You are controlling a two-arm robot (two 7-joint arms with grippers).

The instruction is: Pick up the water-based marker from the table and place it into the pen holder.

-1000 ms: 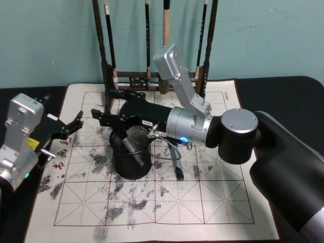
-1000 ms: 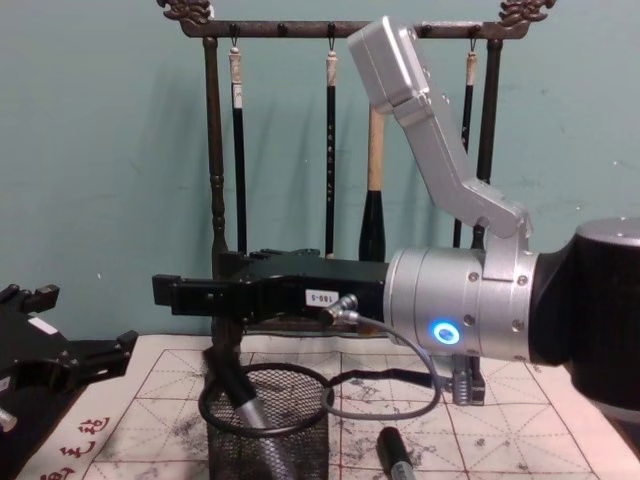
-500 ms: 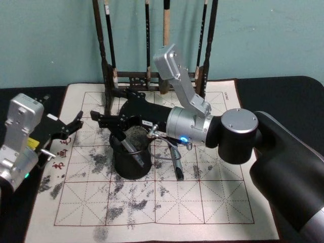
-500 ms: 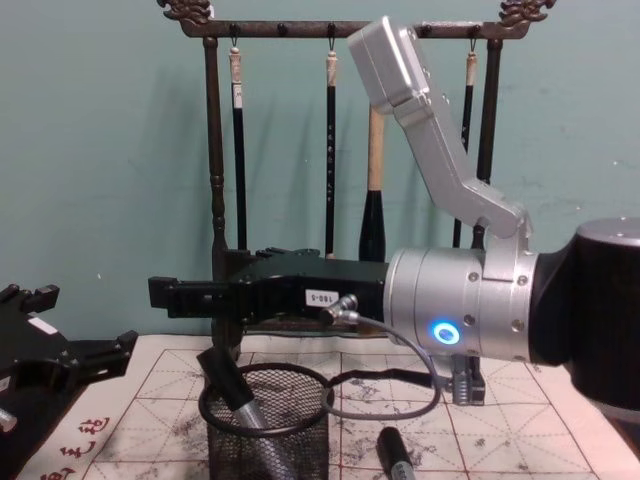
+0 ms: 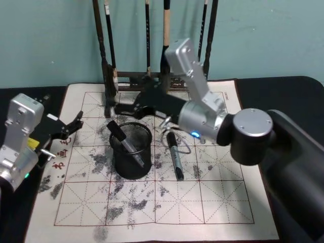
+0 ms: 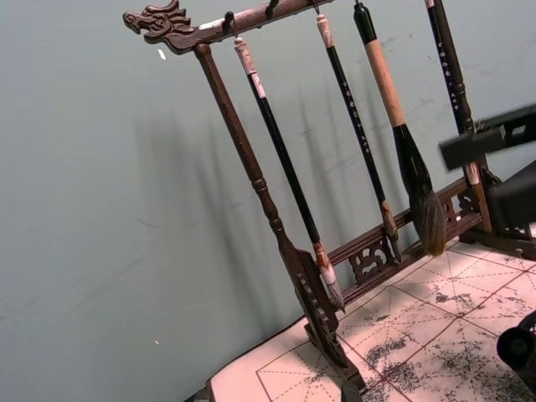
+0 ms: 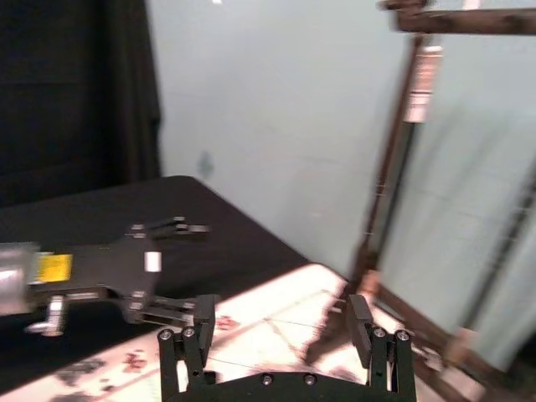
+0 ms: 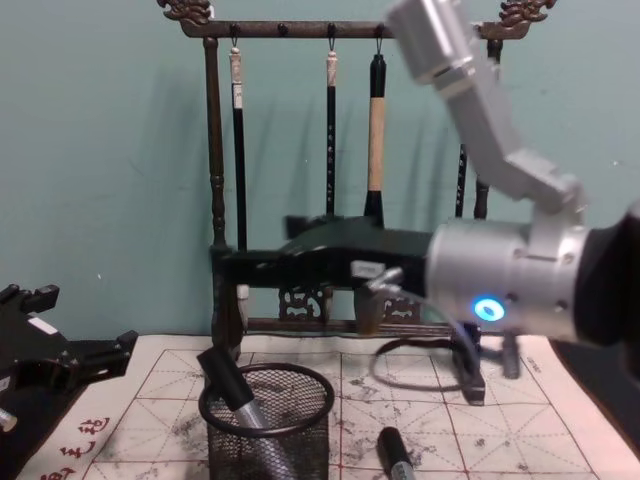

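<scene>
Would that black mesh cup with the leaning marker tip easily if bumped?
Probably light, since the pen holder is open wire mesh. It looks wide for its height, so it would likely slide before tipping. The marker leaning on its rim might rattle.

Before you a black table [image 5: 283,87], its dark top showing past the far left and right corners, a cream calligraphy mat [image 5: 212,202] lying flat across its middle, red grid lines printed on it, grey-black ink blotches scattered over the squares, red characters along its left margin
</scene>
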